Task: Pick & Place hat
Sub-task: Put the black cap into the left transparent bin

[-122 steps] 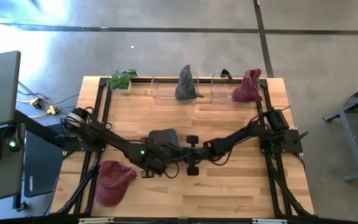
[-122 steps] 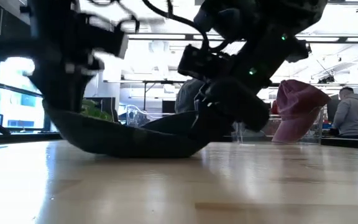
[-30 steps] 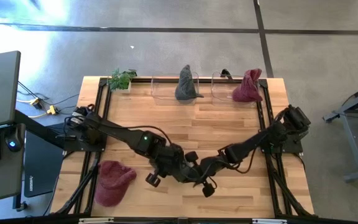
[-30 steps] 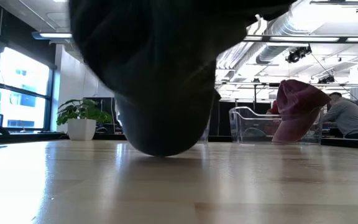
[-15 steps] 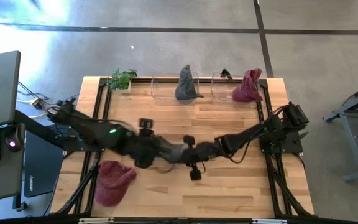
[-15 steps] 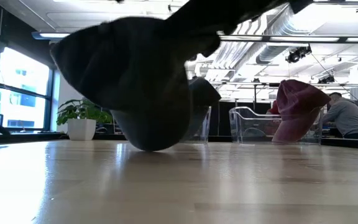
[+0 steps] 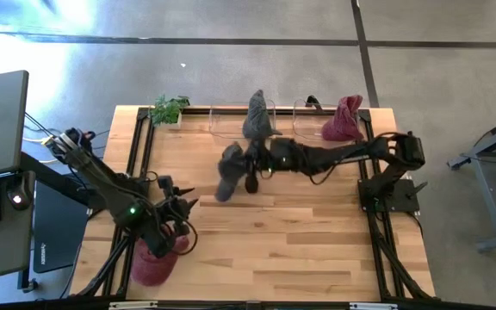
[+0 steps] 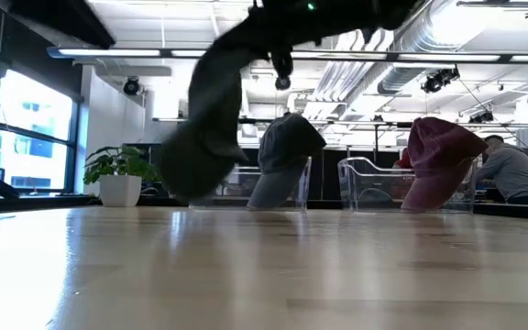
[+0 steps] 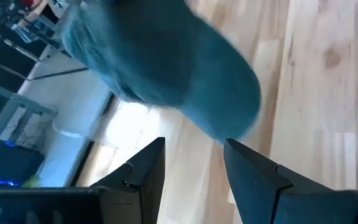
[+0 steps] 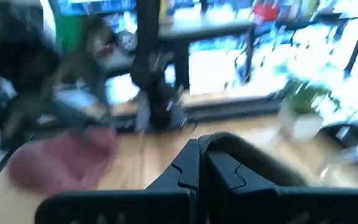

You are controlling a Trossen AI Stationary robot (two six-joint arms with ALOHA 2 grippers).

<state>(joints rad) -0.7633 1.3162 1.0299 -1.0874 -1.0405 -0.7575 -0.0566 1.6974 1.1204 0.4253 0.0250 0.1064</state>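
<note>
My right gripper (image 7: 250, 164) is shut on a dark grey hat (image 7: 228, 175), which hangs over the middle of the table's far half and also shows in the low view (image 8: 207, 119). My left gripper (image 7: 177, 227) is open and empty near the table's near left corner. It is just above and beside a maroon hat (image 7: 151, 261) that lies on the table. In the left wrist view the dark grey hat hangs ahead of the open gripper (image 9: 194, 162). My right gripper pinches the dark grey hat at its upper edge (image 7: 240, 161) between its two shut fingers (image 10: 201, 163). It comes about level from the table's right side. The hat hangs slack below the fingers, lifted clear of the table.
A grey hat (image 7: 257, 116) and a second maroon hat (image 7: 343, 120) sit on two clear containers (image 7: 222, 122) at the far edge. A small potted plant (image 7: 169, 109) stands at the far left. Bare wood (image 7: 300, 241) lies in the table's near half.
My right gripper has carried the dark grey hat from the near middle up and toward the far edge. The hat, which touched the table, now hangs clear. My left gripper has left that hat, risen and drawn back a little to the left.
</note>
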